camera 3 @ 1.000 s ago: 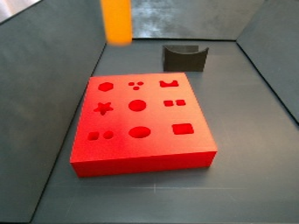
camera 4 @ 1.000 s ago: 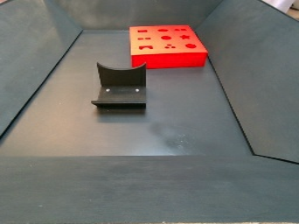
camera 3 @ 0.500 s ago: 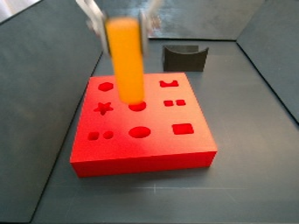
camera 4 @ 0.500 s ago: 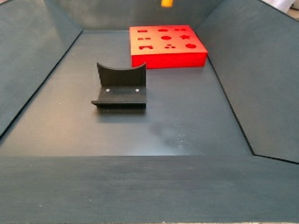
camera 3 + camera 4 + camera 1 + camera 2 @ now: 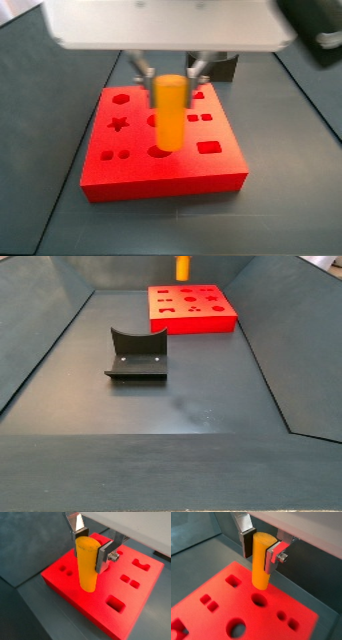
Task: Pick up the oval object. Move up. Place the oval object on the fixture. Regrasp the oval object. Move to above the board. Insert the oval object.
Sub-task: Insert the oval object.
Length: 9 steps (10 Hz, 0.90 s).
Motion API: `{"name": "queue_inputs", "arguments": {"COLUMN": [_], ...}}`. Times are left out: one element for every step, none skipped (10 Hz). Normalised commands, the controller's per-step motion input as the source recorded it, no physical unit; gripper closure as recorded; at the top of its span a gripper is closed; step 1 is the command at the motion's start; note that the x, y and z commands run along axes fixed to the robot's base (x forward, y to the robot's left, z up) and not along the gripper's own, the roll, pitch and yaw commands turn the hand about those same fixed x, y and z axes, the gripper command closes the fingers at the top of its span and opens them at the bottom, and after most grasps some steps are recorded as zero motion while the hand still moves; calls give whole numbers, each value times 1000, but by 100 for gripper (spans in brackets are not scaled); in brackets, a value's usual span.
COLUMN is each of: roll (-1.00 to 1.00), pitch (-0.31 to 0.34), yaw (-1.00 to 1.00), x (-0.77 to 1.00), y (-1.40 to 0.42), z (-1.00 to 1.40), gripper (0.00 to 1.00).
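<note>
Oval object (image 5: 87, 564): yellow-orange peg, upright, clamped near its upper end between the two silver fingers (image 5: 105, 553) of the pincer (image 5: 91, 544); lower rounded end hanging free above the board (image 5: 77, 592), not touching it. Same grip plain in both wrist views, dark pads pressed flat against the peg's sides. In a wrist view, peg tip (image 5: 260, 586) poised just above and beside an oval recess (image 5: 258, 600) in the red top. In a side view, peg (image 5: 170, 110) suspended over the middle of the board (image 5: 134, 175), pincer (image 5: 170, 72) above it under the broad white wrist body; tip low over the central recesses, exact recess beneath it not certain from this angle. In a side view from the opposite end, only the peg's lower part (image 5: 183, 268) visible at the frame's upper edge, over the board's (image 5: 201, 322) far side; pincer out of frame there. Fixture (image 5: 135, 354): dark bracket on its base plate, standing on the floor well apart from the board, nearer the middle of the grey-walled bin, curved notch vacant.
</note>
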Motion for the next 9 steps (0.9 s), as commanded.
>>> {"name": "queue_inputs", "arguments": {"roll": [199,180,151,74,39,41,114,156,49], "pitch": [-50,-39,-69,-54,-49,-11,0,0,6], "yaw": [403,514,497,189,0,-9,0,0,-14], "x": [-186,-206,-89,0,129,60,0,-40,0], "y": [91,266,0,-200,-251,-60,160,194,17], "z": [-117,-189,-237,-223,-214,-183,-206,-186,-14], "gripper": [100,100,100,100,100,100,100,100,100]}}
